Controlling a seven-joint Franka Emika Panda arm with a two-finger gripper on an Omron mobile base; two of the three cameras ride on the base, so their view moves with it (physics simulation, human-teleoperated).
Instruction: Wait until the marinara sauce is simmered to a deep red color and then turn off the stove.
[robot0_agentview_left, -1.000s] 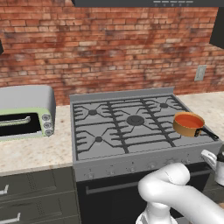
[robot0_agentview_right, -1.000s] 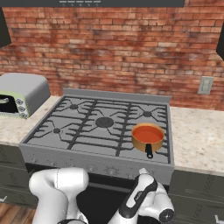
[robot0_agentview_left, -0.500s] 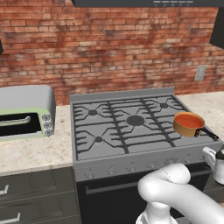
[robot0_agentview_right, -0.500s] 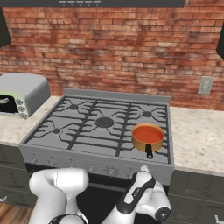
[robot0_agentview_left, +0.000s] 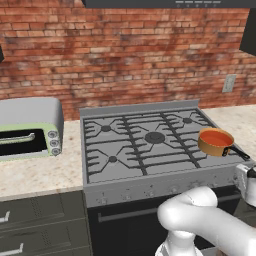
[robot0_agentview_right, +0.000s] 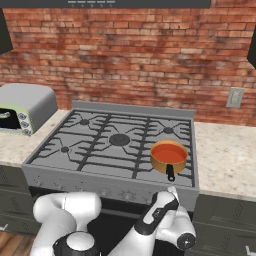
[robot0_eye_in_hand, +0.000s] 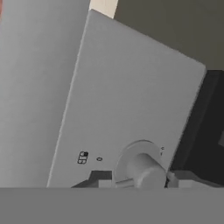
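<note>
Tool (robot0_eye_in_hand: 142, 183) open around stove (robot0_agentview_right: 107, 145) knob (robot0_eye_in_hand: 143, 168) (front panel, rt end), marinara sauce (robot0_agentview_right: 169, 152) orange-red

copper saucepan (robot0_agentview_left: 216, 142) on stove (robot0_agentview_left: 150, 145), toaster oven (robot0_agentview_left: 29, 127) left

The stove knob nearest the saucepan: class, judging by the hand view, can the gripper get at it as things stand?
Probably yes. In the hand view the knob sits right at the gripper, whose jaws look open around it, with nothing in the way on the stove front panel.

Red brick wall (robot0_agentview_left: 125, 55) — speckled counter (robot0_agentview_right: 227, 160), dark cabinets (robot0_agentview_left: 40, 225)
</note>
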